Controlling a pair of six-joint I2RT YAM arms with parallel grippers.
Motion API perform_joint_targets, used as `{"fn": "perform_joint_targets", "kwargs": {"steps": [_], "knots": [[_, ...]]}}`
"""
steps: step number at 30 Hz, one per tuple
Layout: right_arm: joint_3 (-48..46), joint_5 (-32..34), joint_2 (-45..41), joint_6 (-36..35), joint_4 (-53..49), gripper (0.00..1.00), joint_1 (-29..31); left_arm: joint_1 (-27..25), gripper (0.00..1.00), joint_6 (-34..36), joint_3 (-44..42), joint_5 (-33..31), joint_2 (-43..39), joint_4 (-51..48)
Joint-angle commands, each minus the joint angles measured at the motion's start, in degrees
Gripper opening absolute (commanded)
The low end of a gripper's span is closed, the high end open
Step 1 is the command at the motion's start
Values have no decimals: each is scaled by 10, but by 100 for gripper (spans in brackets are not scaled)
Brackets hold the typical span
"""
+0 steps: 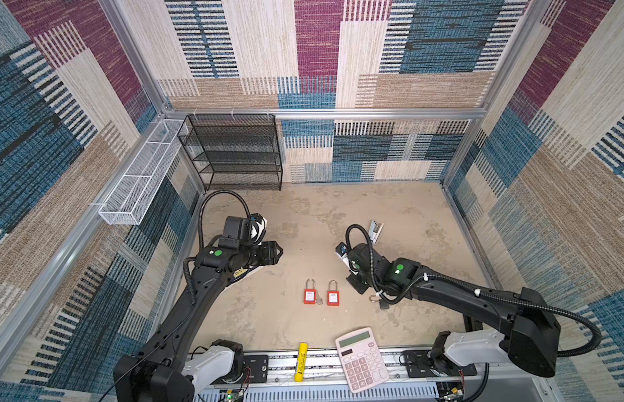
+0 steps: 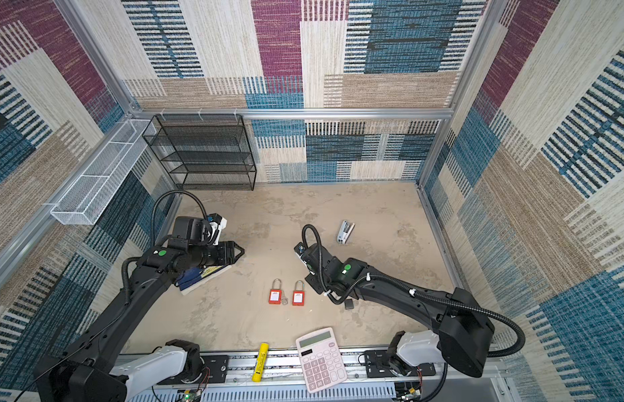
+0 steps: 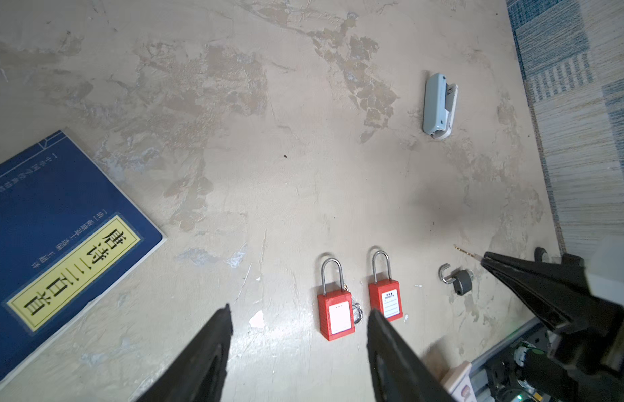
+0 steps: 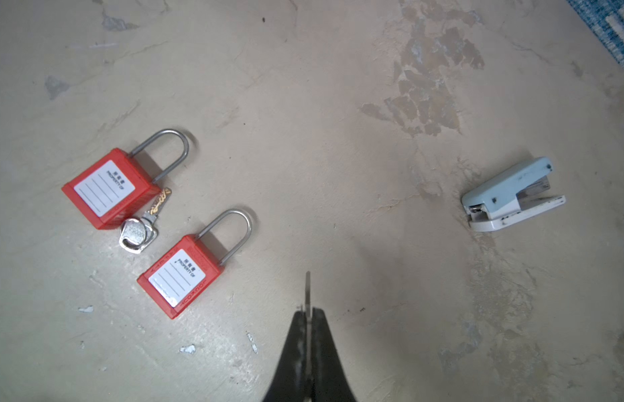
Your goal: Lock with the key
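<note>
Key (image 4: 307,289): being pinched in the closed right gripper (image 4: 309,311); long axis along the fingers (image 4: 296,348), blade being pointed out beyond them.
Left gripper (image 3: 299,313): being held open.

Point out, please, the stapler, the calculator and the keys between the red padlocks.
stapler (image 4: 507,185): right wrist view, blue top cover.
calculator (image 1: 363,365): in a top view, keypad.
keys (image 4: 136,235): right wrist view, silver heads.
</note>
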Motion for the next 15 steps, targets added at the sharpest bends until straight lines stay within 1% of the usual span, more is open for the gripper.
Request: {"fn": "perform_joint_targets", "kwargs": {"steps": [1,5,9,11,15], "knots": [[-6,33,-7,-29,22,0,28,16,64,8,-1,15,-5,-14],[9,31,39,-23,-10,0,37,28,64,12,3,24,-5,-17],[25,58,90,-39,-51,0,47,35,64,18,7,27,-8,-23],[21,69,90,-52,-50,0,51,36,64,19,10,29,-8,-24],[20,50,90,-57,-50,0,56,38,64,21,10,31,-8,-25]]}}
